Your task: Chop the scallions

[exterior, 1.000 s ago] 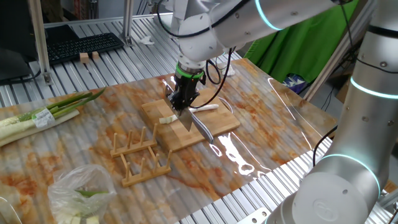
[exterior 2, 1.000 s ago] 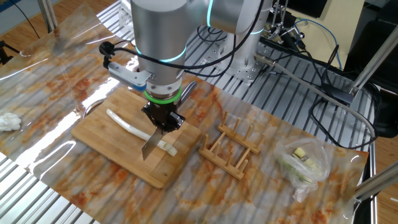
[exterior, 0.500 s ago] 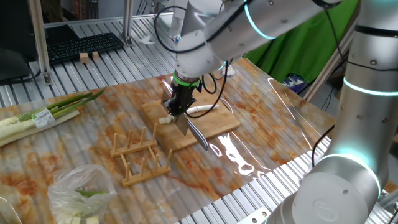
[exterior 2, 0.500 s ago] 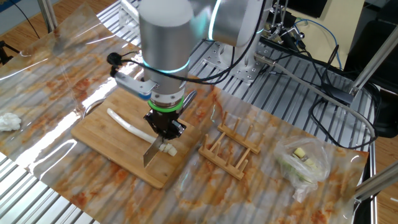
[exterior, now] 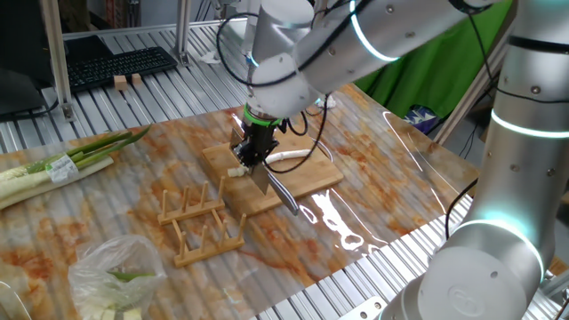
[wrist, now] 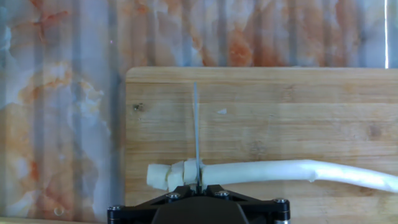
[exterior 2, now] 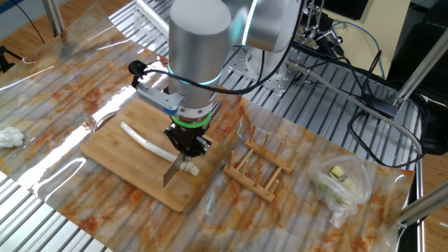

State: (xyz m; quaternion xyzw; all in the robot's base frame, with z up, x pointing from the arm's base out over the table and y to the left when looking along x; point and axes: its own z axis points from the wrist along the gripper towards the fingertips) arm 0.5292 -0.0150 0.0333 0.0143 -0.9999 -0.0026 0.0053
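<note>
Lowered since earlier, the pincer (exterior 2: pixel 186 142) clenches a knife (exterior 2: pixel 172 171); blade cuts the scallions (wrist: pixel 261 172).

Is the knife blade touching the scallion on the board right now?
Touching. The hand view shows the knife blade edge-on, meeting the scallion with no gap.

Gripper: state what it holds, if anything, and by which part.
The gripper holds a knife, shut on the top of its blade, the handle sticking out free. The blade points down onto the scallions on the wooden board.
</note>
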